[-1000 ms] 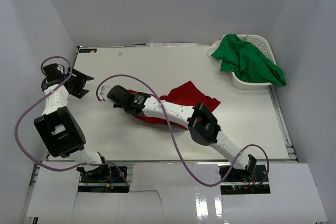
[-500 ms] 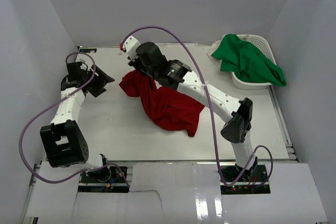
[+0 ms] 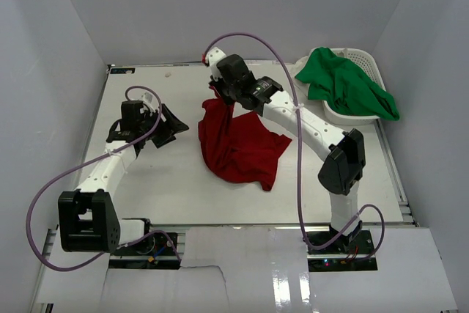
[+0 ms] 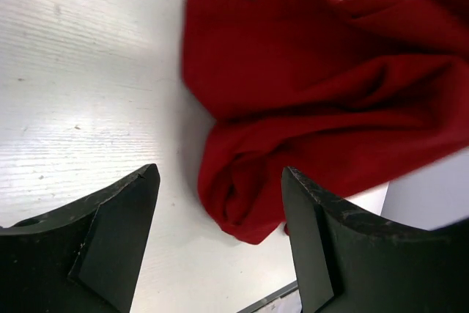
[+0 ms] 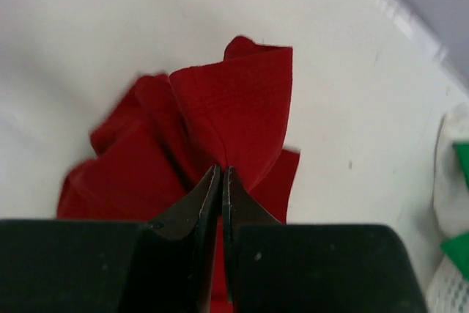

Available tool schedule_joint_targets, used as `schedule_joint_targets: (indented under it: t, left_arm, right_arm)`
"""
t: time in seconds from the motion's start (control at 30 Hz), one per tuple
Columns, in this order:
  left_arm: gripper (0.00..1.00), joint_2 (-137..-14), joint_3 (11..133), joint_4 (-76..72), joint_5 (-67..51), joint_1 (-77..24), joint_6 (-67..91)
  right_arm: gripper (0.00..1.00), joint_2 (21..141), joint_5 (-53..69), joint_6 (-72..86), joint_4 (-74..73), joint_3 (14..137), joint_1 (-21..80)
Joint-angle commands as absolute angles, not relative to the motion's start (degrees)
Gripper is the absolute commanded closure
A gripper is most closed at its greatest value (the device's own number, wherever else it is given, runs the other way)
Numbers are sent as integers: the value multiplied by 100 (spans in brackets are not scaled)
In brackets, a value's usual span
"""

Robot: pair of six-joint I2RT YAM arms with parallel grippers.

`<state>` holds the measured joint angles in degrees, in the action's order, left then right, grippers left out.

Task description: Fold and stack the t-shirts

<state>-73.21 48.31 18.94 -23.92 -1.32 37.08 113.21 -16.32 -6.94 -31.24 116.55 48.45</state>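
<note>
The deep red t-shirt (image 3: 238, 144) hangs crumpled from my right gripper (image 3: 218, 100), its lower part resting on the white table. In the right wrist view the jaws are pinched shut on a fold of the red t-shirt (image 5: 242, 119), with the gripper (image 5: 221, 170) at the cloth's top edge. My left gripper (image 3: 174, 131) is open and empty, just left of the shirt; the left wrist view shows the red t-shirt (image 4: 322, 100) ahead of the gripper (image 4: 220, 203). The bright green t-shirt (image 3: 344, 82) lies heaped in the basket at the back right.
The white slotted basket (image 3: 364, 56) stands at the far right corner, near the right wall. Purple cables loop over both arms. The table's back edge (image 3: 183, 66) meets the rear wall.
My right gripper has carried the red t-shirt from the table's middle up and back, lifting one end. My left arm has swung from the far left toward the shirt.
</note>
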Motion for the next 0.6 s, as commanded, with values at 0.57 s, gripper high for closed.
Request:
schedule_joint_targets:
  t: [0.57]
  left_arm:
    - [22, -7558, 5264, 1784, -2311, -949, 3630]
  right_arm:
    - [92, 8316, -283, 1590, -4176, 7006, 4465]
